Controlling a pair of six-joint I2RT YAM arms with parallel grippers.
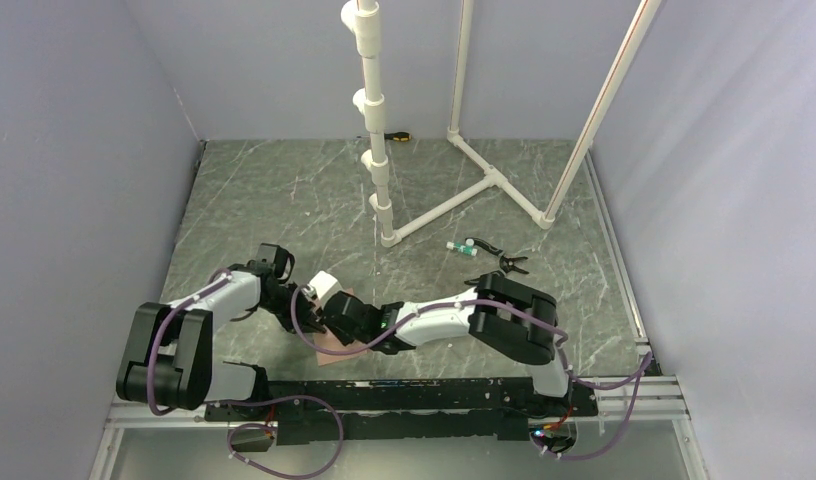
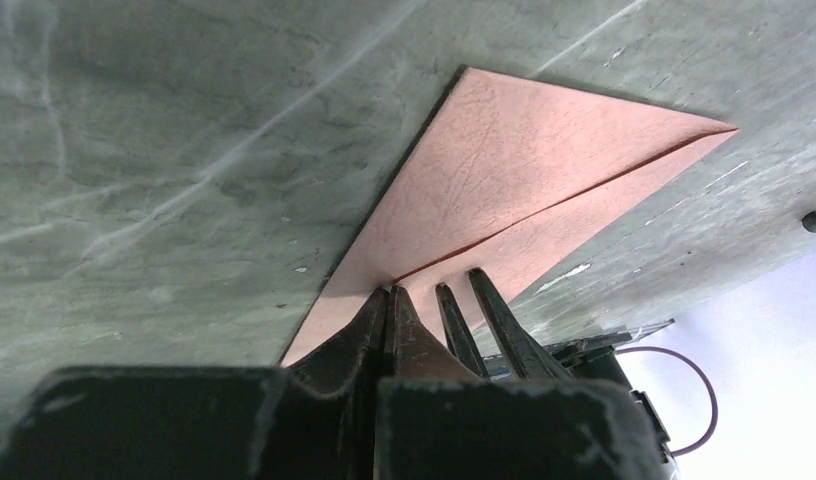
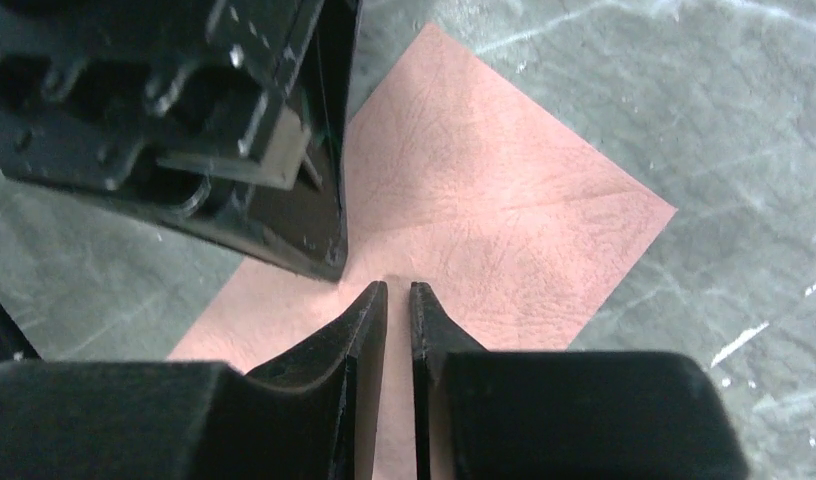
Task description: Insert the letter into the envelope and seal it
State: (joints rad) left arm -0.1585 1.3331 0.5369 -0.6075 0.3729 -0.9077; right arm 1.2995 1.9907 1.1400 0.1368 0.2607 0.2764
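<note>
The pinkish-brown envelope (image 2: 504, 170) lies flat on the grey marble table, its triangular flap folded down along a slanted seam. It also shows in the right wrist view (image 3: 494, 220) and partly under the grippers in the top view (image 1: 327, 352). My left gripper (image 2: 391, 293) is shut, with its tips touching the envelope at the seam. My right gripper (image 3: 398, 290) is shut to a thin slit with nothing in it, tips down on the envelope right beside the left one (image 1: 344, 328). The letter is out of view.
A white PVC pipe frame (image 1: 464, 190) and a jointed white pole (image 1: 376, 150) stand at the back. A small green-white tube (image 1: 462, 246) and a black clip (image 1: 506, 263) lie right of centre. A screwdriver (image 1: 397, 135) lies by the back wall.
</note>
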